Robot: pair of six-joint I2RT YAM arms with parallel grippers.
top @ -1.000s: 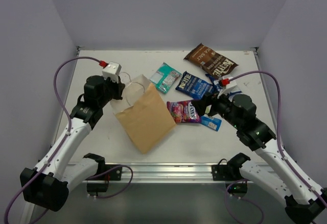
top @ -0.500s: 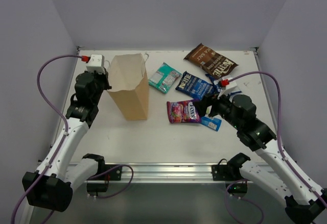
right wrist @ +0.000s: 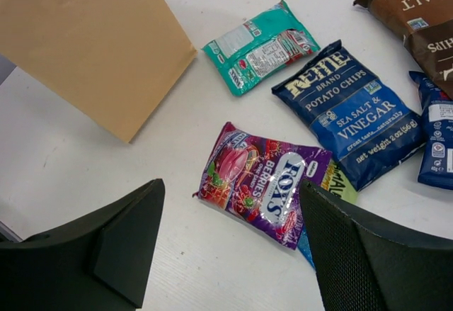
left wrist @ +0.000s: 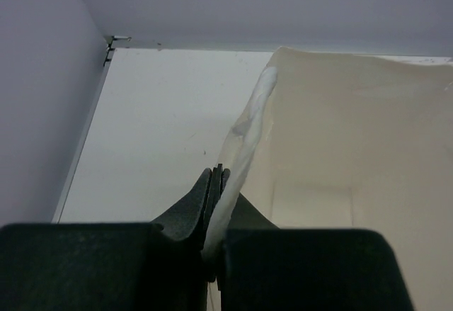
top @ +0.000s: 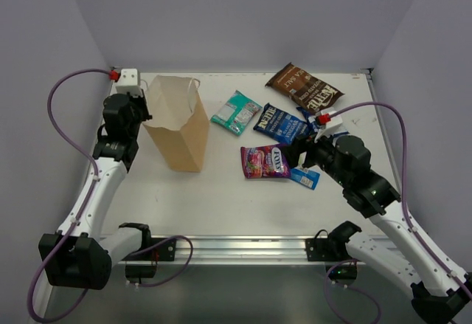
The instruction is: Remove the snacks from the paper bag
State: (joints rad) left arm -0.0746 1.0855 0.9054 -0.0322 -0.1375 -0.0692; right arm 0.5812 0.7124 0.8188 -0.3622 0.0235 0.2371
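The tan paper bag (top: pixel 179 123) stands upright at the left of the table, its mouth open upward. My left gripper (top: pixel 145 114) is shut on its left rim; in the left wrist view the jaws (left wrist: pixel 216 183) pinch the rim, and the pale inside (left wrist: pixel 354 162) shows no packet. The snacks lie on the table right of the bag: teal-white packet (top: pixel 237 112), dark blue chip bag (top: pixel 281 125), brown chip bag (top: pixel 304 88), pink-purple candy pack (top: pixel 265 162), small blue bar (top: pixel 304 178). My right gripper (right wrist: pixel 232 187) is open and empty high above the table.
The right wrist view also shows the bag's side (right wrist: pixel 92 42), the teal-white packet (right wrist: pixel 260 45), the dark blue chip bag (right wrist: pixel 350 109), the brown chip bag (right wrist: pixel 417 13) and a blue-white packet (right wrist: pixel 435 137). Walls enclose the table on three sides.
My left gripper has swung the bag from tilted to upright and carried it left and back. The right arm and the packets have not moved.
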